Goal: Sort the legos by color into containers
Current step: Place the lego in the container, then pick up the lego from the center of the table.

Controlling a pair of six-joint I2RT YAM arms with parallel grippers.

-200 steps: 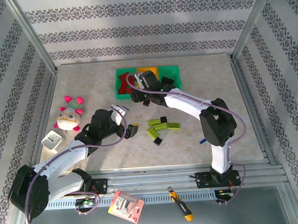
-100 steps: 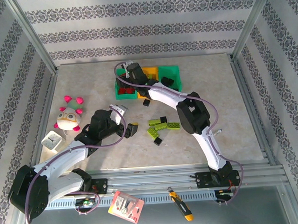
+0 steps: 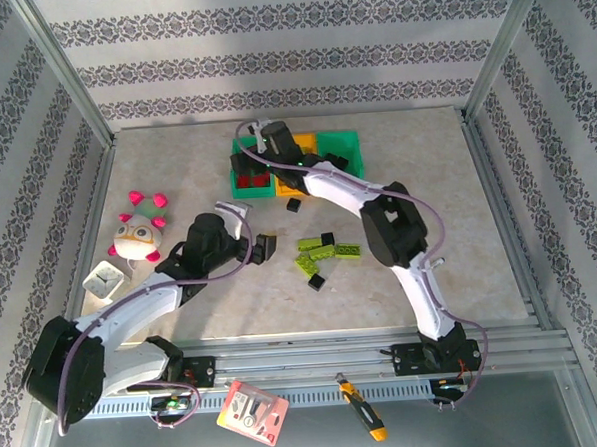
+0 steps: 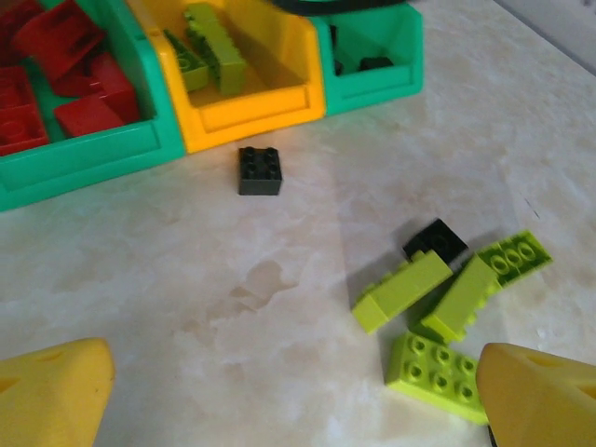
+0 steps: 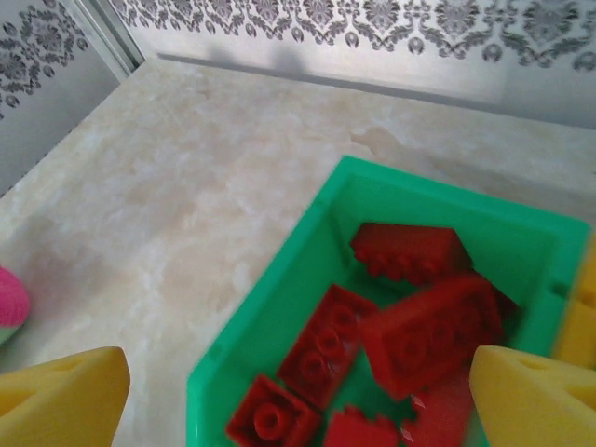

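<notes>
Legos (image 3: 326, 252) not yet sorted lie in a small lime-and-black cluster at the middle of the table (image 3: 176, 170) in the top view. One black brick (image 3: 294, 205) sits apart, between the cluster and the containers (image 3: 344, 144), whose row runs left to right at upper centre. The right hand (image 3: 258, 158) hangs over the leftmost green bin (image 3: 252, 194). The left hand (image 3: 256, 231) sits just left of the cluster, jaws spread. A plush toy (image 3: 139, 232) and a white cube (image 3: 106, 281) lie at the left edge, well apart from the bricks. A second ago the right hand was nearer the bins' front with its elbow further right; the left arm has barely shifted.

In the left wrist view the left hand (image 4: 296, 399) is released, with nothing between its yellow fingertips (image 4: 51, 396). Two long lime bricks (image 4: 402, 291) lie side by side, long axes running lower left to upper right. A flat lime plate (image 4: 436, 372) lies below them. The black brick (image 4: 260, 170) sits studs up just before the orange-yellow bin (image 4: 251, 110), which holds lime pieces.

In the right wrist view the right hand (image 5: 298, 396) is spread wide and empty above the leftmost green bin (image 5: 279, 298), where red bricks (image 5: 428, 326) lie jumbled at varied angles.
</notes>
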